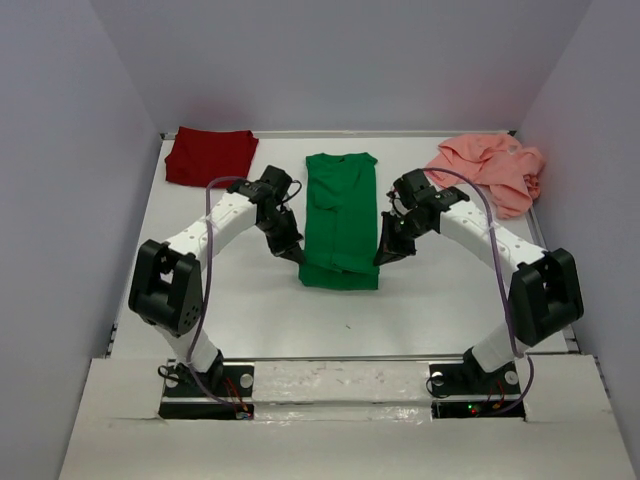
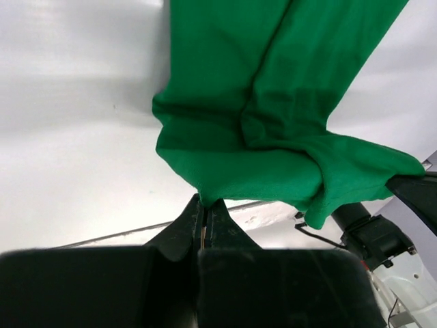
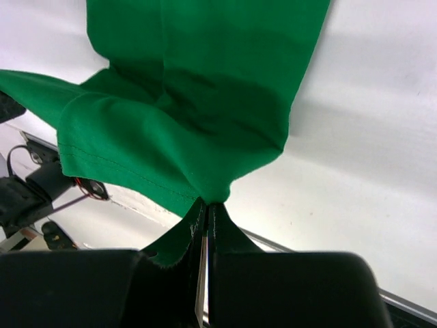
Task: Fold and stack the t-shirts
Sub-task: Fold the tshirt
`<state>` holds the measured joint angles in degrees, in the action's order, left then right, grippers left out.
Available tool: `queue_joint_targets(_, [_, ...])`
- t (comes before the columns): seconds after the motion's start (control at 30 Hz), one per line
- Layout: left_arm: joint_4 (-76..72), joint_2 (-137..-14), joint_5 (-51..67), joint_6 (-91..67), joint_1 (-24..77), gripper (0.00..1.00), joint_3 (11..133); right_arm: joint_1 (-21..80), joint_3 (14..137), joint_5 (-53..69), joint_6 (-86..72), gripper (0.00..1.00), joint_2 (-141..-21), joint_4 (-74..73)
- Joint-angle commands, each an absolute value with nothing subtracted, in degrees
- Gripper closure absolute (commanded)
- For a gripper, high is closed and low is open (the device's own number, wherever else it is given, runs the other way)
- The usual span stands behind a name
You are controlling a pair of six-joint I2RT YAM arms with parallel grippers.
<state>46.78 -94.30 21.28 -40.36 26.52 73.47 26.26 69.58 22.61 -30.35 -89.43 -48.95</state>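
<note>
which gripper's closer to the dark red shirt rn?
Left. The left gripper pinches the near left corner of the green shirt, on the same side as the dark red shirt; the right gripper pinches the near right corner, farther away.

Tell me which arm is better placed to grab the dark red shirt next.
Left, probably. The dark red shirt lies at the far left, on the side of the left pincer; the right pincer sits beyond the green shirt. Both pinch the green shirt's near corners.

This looks like a robotics lab cell. A flat white tabletop [image 1: 250, 320] stands boxed in by plain pale grey panel walls [image 1: 60, 150], and two white-and-black robot arms [image 1: 215, 222] are bolted at its near edge, thin purple cables [image 1: 203, 310] looping loose
</note>
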Motion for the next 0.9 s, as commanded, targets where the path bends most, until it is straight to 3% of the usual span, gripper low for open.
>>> queue_joint_targets(0.0, [50.71,-96.58,20.83,-36.13,24.79,1.00,79.44,24.00,74.79,23.38,-26.99,1.00,-91.84,-51.15])
queue_joint_targets(0.27, [53.70,-104.06,20.30,-32.87,22.77,1.00,88.85,21.45,82.79,24.08,-25.14,1.00,-98.34,-52.65])
queue_joint_targets(0.87, [54.32,-111.88,20.30,-32.08,21.71,1.00,97.03,18.19,89.65,25.40,-22.06,1.00,-105.64,-53.52])
